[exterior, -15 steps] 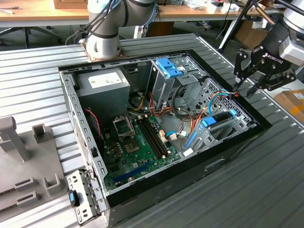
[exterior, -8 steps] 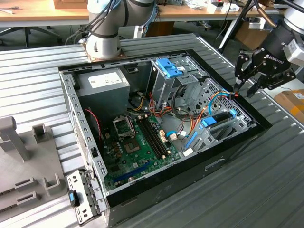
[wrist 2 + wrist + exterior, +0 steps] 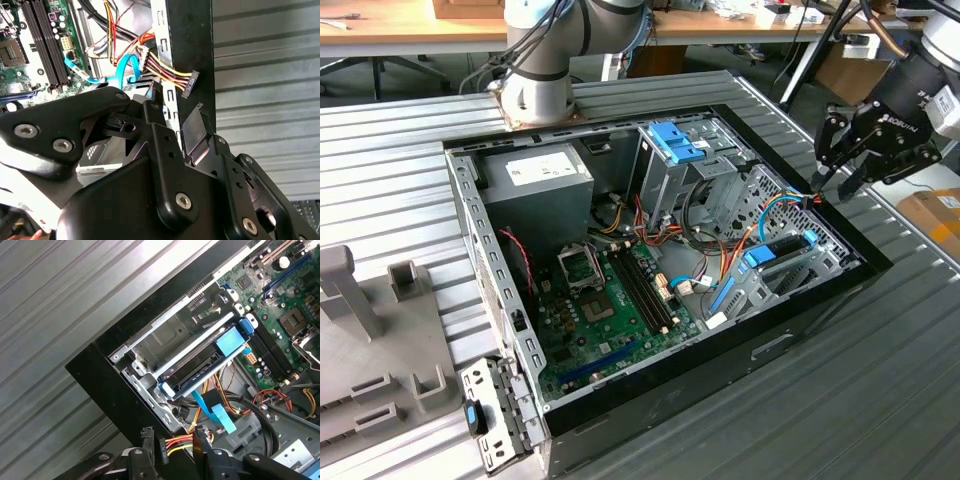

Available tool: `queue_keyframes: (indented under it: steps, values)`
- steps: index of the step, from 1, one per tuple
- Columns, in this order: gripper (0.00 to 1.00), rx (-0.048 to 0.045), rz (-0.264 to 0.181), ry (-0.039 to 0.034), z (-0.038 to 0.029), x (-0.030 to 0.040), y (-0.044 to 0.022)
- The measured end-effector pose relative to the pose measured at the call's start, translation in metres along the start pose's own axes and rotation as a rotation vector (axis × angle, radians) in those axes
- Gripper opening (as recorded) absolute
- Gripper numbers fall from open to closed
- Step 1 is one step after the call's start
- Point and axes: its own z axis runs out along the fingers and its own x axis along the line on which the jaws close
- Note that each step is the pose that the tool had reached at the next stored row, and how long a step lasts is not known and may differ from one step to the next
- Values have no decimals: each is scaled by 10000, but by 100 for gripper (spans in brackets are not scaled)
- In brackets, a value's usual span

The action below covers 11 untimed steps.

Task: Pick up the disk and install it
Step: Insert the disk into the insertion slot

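We see the gripper (image 3: 833,185) hanging in the upper right of the exterior view, just over the rim of an open computer case (image 3: 790,335) that lies on a ribbed metal table (image 3: 890,400). Its jaws stand apart and have hold of nothing. In the first wrist view the two black fingers (image 3: 146,440) flank a loose power connector (image 3: 163,452) on red, yellow and black wires, which is draped over the case's black wall, and neither finger presses on it. The disk (image 3: 783,250) sits at the exterior view's right, inside the case. It stands on edge in the metal drive bay (image 3: 790,285) against that wall, with its blue carrier rails showing at both ends and a light-blue ribbon cable (image 3: 775,215) curving just above it. The green motherboard (image 3: 610,300) fills the middle of the case. The grey power-supply box (image 3: 540,180) is at upper left, below the arm's base (image 3: 540,95).
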Motion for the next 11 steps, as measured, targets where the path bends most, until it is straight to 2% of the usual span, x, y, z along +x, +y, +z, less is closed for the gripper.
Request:
queue_keyframes:
  steps: [1,4,11]
  values:
    - [44,35,-135,-46,1,1,0]
    - [44,42,-427,-81,4,2,-1]
    - [44,57,-1133,-47,26,12,-5]
